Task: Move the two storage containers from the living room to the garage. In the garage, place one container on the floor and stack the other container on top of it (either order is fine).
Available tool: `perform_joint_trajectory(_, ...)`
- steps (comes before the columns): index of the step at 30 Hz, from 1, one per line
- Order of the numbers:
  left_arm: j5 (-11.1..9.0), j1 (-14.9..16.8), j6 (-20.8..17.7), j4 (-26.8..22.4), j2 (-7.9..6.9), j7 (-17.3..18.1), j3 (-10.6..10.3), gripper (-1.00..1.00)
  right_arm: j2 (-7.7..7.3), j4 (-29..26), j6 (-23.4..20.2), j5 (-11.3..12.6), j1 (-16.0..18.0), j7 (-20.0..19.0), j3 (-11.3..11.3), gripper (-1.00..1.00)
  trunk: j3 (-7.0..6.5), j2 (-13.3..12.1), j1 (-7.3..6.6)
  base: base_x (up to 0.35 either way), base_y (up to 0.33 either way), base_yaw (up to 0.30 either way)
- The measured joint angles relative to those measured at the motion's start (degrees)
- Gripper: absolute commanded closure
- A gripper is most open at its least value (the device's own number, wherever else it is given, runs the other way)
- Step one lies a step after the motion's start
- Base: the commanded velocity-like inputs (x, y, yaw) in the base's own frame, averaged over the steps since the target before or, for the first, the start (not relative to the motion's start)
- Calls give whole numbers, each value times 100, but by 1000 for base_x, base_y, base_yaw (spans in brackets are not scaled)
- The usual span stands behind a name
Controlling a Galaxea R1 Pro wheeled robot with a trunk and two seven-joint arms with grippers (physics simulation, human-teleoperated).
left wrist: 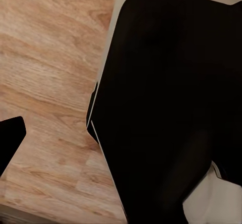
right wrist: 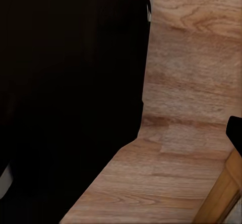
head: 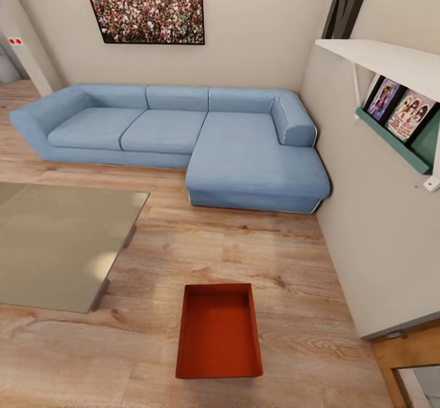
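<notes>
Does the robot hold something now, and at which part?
Nothing appears held: the red-orange open-topped storage container lies alone on the light wood plank floor; no gripper touches it.

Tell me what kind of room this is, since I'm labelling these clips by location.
Most likely a living room: a blue corner sofa against the wall, a low glass table on wood plank flooring, and a large framed picture above.

even soft daylight, faint shadows, slight blur, wide-angle edge distortion

- in the left wrist view we see our body (left wrist: pixel 166 108) as a broad matte black shell with a thin pale grey rim.
- the right wrist view shows the same black bulk (right wrist: pixel 65 93), grey-edged.
</notes>
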State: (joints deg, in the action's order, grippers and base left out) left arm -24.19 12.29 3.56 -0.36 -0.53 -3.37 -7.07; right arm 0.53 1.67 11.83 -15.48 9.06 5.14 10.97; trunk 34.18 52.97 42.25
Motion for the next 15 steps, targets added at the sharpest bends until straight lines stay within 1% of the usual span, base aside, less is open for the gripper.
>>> perform_joint_trajectory(15, 0, 0, 0, 0, 0, 0, 0, -100, 0, 0, 5, 0, 2, 9, 0, -100, 138, 0, 0, 0, 0, 0)
